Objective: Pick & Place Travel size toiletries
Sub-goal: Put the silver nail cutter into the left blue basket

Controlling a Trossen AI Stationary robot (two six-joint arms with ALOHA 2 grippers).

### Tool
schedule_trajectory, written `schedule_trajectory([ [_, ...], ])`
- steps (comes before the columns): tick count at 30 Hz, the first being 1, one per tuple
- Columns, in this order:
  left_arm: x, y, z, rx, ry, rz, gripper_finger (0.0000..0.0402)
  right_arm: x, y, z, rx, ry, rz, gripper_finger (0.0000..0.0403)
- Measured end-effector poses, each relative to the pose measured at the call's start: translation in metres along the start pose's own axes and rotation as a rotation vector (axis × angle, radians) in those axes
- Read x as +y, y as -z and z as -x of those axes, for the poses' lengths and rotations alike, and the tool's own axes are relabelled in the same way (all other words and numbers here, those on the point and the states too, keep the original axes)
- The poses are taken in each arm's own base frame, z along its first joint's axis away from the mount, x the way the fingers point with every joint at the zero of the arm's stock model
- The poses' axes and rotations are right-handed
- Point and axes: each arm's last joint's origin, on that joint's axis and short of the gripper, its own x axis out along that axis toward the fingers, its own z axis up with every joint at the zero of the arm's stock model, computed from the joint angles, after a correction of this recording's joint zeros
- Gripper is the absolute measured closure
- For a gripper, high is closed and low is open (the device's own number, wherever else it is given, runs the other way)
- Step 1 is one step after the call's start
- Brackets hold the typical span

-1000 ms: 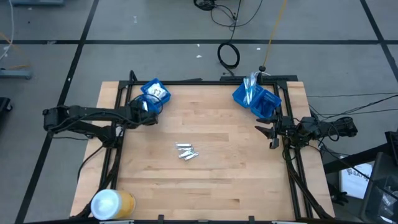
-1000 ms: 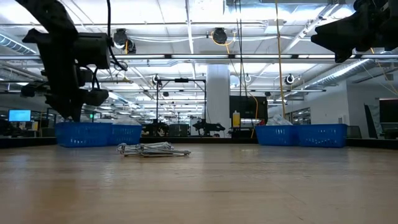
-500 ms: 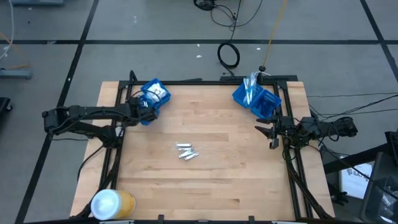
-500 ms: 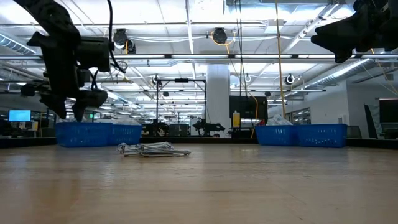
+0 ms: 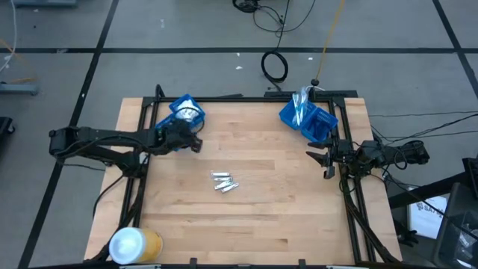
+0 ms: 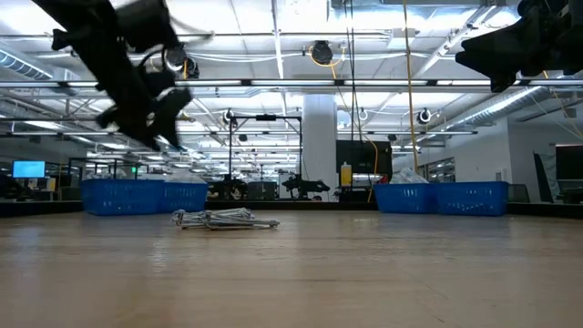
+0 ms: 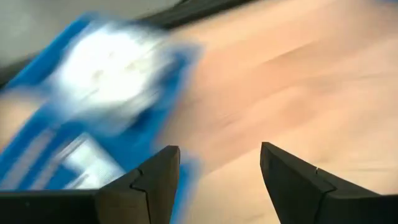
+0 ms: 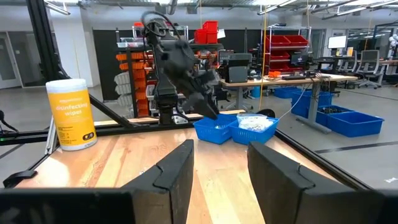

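So my left gripper (image 5: 196,144) is hanging just beside the blue bin (image 5: 184,110) at the table's (image 5: 284,224) far left, fingers (image 7: 149,186) spread with nothing between them. That bin has white packets (image 5: 187,113) in it. A small pile of silver tubes (image 5: 223,181) lies mid-table, well apart from both arms. My right gripper (image 5: 323,160) waits at the right edge near the other blue bins (image 5: 308,119), fingers partly apart, holding nothing.

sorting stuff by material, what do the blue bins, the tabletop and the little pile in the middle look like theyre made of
Blue bins: likely plastic, with perforated mesh-like walls. Tabletop: wood, pale butcher-block strips with a smooth finish. Short silver tubes: shiny, foil or metallised plastic by the glint, too small to be sure.
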Motion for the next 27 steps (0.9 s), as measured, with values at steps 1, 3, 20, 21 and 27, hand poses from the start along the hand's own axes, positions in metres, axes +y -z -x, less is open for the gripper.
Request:
schedule_trajectory([
  [1, -0.008, -0.003, 0.004, -0.041, 0.075, -0.034, 0.0184, 0.0, 0.0, 0.0, 0.0, 0.0, -0.001, 0.0264],
  [3, -0.025, -0.006, 0.013, -0.107, 0.242, -0.116, 0.0188, 0.0, 0.0, 0.0, 0.0, 0.0, 0.0, 0.0264],
  [20, -0.097, 0.054, -0.003, -0.057, 0.579, -0.645, 0.0215, -0.001, 0.001, 0.0, 0.009, 0.048, -0.01, 0.0264],
  [21, -0.098, 0.058, -0.007, -0.039, 0.57, -0.657, 0.0215, -0.001, 0.001, 0.0, 0.008, 0.048, -0.01, 0.0264],
  [27, -0.104, 0.077, -0.029, 0.04, 0.553, -0.707, 0.0215, -0.001, 0.001, 0.0, 0.006, 0.048, -0.014, 0.0264],
])
